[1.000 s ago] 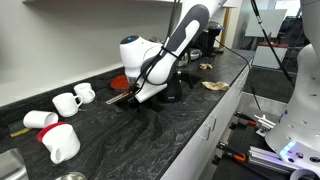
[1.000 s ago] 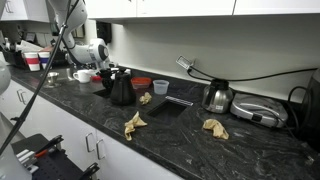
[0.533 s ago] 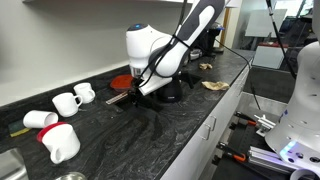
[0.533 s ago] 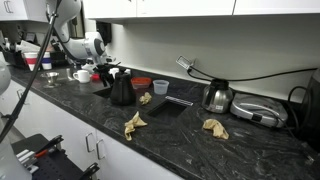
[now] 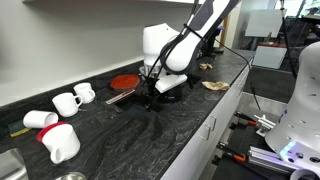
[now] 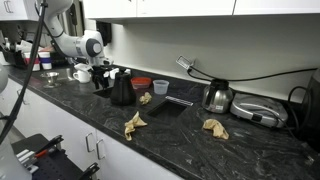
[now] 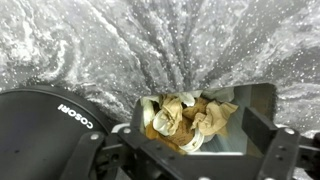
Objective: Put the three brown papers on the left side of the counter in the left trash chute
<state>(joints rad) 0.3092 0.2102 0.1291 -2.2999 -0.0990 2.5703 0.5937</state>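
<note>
My gripper (image 7: 198, 140) is open and empty, its fingers spread on either side of a square trash chute (image 7: 256, 96) cut into the black counter (image 7: 150, 40). Crumpled brown and white paper (image 7: 185, 118) lies inside the chute. In both exterior views the gripper (image 5: 150, 96) (image 6: 99, 80) hangs just above the counter beside the black kettle (image 6: 122, 88). Three brown papers lie on the counter: one near the front edge (image 6: 134, 124), one further along (image 6: 214, 127), and one by the kettle (image 6: 145, 98). Two of them show in an exterior view (image 5: 214, 85) (image 5: 205, 67).
A food tub with a red lid lies beside the gripper. Several white mugs (image 5: 68, 102) lie and stand along the counter. A steel kettle (image 6: 217, 97) and a flat appliance (image 6: 257, 112) stand further along, with cables by the wall.
The arm's wrist has swung sideways over the chute area and turned; the gripper stays low above the counter. The papers on the counter have not moved.
</note>
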